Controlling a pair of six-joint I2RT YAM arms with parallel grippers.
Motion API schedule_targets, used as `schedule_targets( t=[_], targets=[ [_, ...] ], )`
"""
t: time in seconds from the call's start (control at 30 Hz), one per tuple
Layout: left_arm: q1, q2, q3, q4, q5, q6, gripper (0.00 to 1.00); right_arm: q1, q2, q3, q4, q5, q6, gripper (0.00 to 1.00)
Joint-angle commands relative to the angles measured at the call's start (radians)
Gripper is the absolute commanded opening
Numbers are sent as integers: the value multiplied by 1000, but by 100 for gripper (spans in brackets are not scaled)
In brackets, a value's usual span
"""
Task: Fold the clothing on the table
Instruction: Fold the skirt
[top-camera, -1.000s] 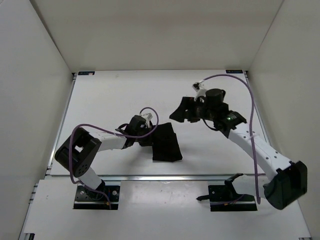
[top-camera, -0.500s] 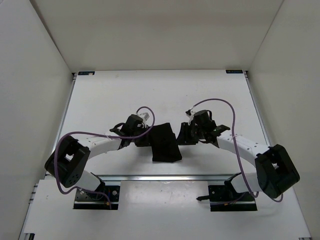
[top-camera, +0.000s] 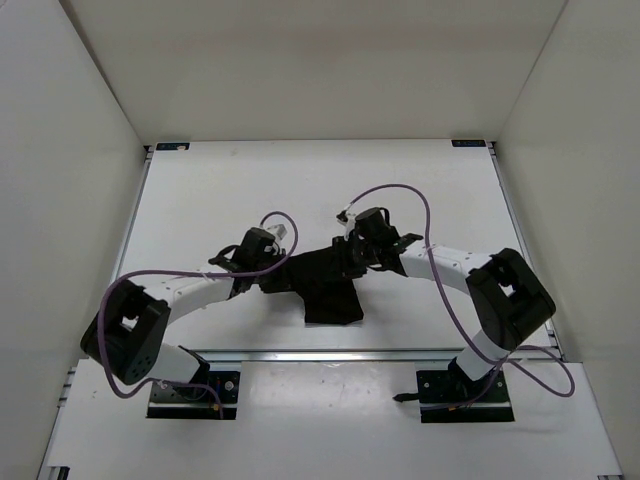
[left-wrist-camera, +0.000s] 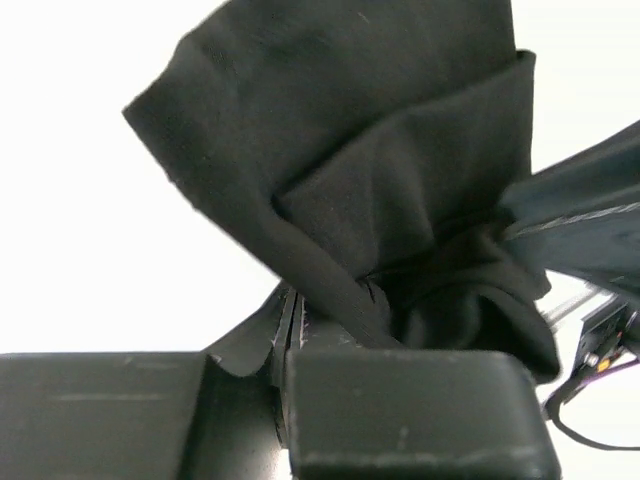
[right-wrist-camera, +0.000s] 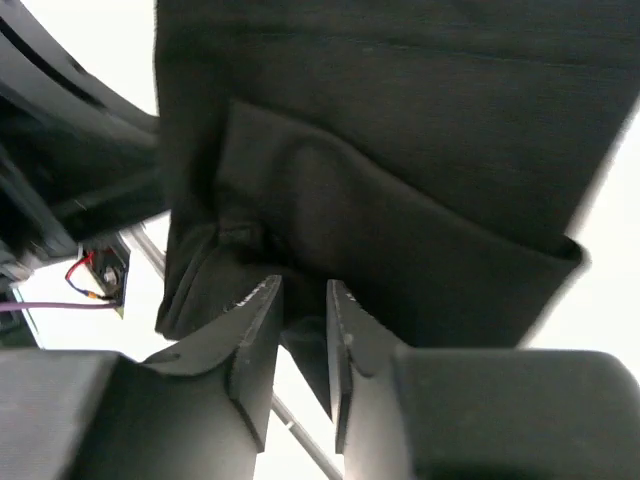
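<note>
Front table edge close to the clothing (top-camera: 330, 298); left tool (top-camera: 286, 279) pinching it, right tool (top-camera: 342, 267) still closing on it.

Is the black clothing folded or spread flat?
Partly folded: the clothing's upper part is stretched between the grippers and its lower part lies flat, with overlapping layers showing in both wrist views.

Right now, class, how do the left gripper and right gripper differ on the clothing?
The left gripper pinches a bunched fold; the right gripper shows a narrow gap with cloth in it. The left gripper enters from the left, the right gripper from the right. Only the left grips the clothing; the right is still closing on it.
</note>
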Motion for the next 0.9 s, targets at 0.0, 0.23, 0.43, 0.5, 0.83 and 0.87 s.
schedule_targets(
  t=[0.0,0.23,0.43,0.5,0.83,0.87],
  targets=[
    [64,-96,-17,-48,-9,30,0,39,13,44,42,-35,-12,21],
    [163,-154,-18,-84,-2,73,0,141,-44,-10,77,-41,58,19],
    [155,-156,-4,-88,17,65,0,176,-127,-60,67,-20,88,23],
    [150,-175,8,-100,29,64,0,158,-194,-77,50,-17,100,24],
    [48,-280,32,-50,92,-7,0,15,-314,-211,10,31,62,0],
    [46,-277,26,-41,102,-8,0,27,-310,-212,7,40,59,0]
  ],
)
